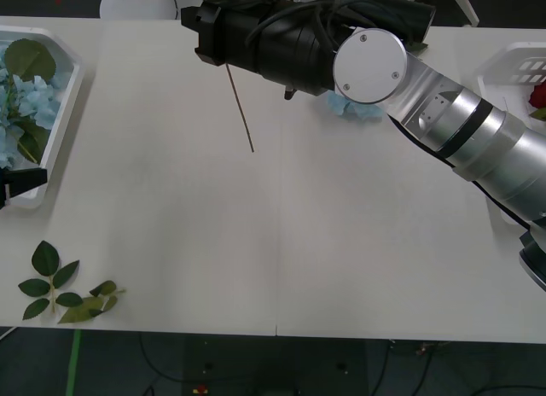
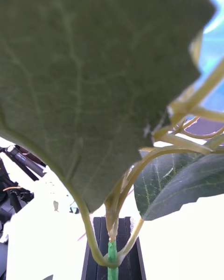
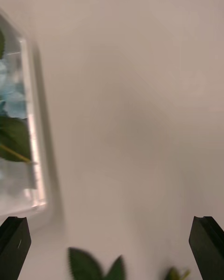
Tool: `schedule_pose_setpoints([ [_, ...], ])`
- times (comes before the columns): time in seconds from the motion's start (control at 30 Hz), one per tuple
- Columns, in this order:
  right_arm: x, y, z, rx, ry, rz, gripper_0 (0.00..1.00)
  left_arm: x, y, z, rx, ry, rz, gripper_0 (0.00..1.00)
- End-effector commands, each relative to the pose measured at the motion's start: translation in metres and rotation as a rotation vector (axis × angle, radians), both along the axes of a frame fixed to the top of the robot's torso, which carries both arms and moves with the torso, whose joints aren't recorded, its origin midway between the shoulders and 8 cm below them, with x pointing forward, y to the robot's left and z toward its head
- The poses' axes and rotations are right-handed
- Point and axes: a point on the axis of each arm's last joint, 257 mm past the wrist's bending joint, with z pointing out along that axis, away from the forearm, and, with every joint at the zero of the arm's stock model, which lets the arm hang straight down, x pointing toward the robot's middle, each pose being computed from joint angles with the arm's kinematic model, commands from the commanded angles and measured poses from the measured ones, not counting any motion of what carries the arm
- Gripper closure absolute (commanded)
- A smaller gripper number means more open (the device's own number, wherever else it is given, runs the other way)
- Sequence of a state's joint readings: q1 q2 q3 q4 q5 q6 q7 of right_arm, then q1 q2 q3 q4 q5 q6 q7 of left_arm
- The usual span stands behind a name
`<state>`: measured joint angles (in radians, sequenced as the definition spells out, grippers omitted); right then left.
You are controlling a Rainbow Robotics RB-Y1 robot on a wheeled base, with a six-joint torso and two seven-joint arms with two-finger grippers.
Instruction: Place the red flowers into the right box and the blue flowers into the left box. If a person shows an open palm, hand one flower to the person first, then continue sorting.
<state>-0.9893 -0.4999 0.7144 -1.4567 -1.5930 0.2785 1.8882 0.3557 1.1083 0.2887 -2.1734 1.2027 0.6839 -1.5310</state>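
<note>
From the front view, the right arm reaches from the lower right across to the top centre, its black wrist lying level, and the right gripper (image 1: 203, 29) at its end points toward the upper left. A thin tan stem (image 1: 241, 110) hangs from there, slanting down to the right above the white table (image 1: 281, 242). A pale blue bloom (image 1: 354, 107) peeks under the arm. The left box (image 1: 60, 127), a white plastic tray at the left edge, holds fluffy blue flowers (image 1: 21, 97). The right box (image 1: 512, 72) at the upper right shows a red flower (image 1: 537, 95). A leaf sprig (image 1: 64, 294) lies at the lower left.

In the right wrist view, 2 black fingers (image 2: 95, 249) are clamped on the green stem base, with a broad veined leaf (image 2: 93, 74) above them.

In the left wrist view, the left gripper (image 3: 112, 247) hovers over the table with its fingers wide apart at the bottom corners.
</note>
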Motion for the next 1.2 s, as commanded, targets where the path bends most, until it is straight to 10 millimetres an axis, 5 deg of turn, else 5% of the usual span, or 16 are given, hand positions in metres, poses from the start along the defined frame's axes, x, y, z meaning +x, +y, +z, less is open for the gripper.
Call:
schedule_pose_setpoints([
  [0.03, -0.016, 0.018, 0.008, 0.014, -0.028, 0.037, 1.0, -0.006, -0.093, -0.006, -0.232, -0.085, -0.115, 0.0],
  [0.2, -0.016, 0.018, 0.008, 0.017, -0.026, 0.037, 1.0, -0.007, -0.159, 0.0, -0.421, -0.097, -0.191, 0.0],
  [0.47, -0.016, 0.018, 0.008, 0.016, -0.028, 0.037, 1.0, 0.005, -0.222, 0.028, -0.592, -0.134, -0.263, 0.0],
  [0.77, -0.016, 0.018, 0.008, 0.017, -0.026, 0.037, 1.0, 0.039, -0.256, 0.035, -0.637, -0.157, -0.292, 0.0],
  [1.2, -0.016, 0.018, 0.008, 0.018, -0.025, 0.037, 1.0, 0.052, -0.311, 0.028, -0.723, -0.174, -0.319, 0.0],
])
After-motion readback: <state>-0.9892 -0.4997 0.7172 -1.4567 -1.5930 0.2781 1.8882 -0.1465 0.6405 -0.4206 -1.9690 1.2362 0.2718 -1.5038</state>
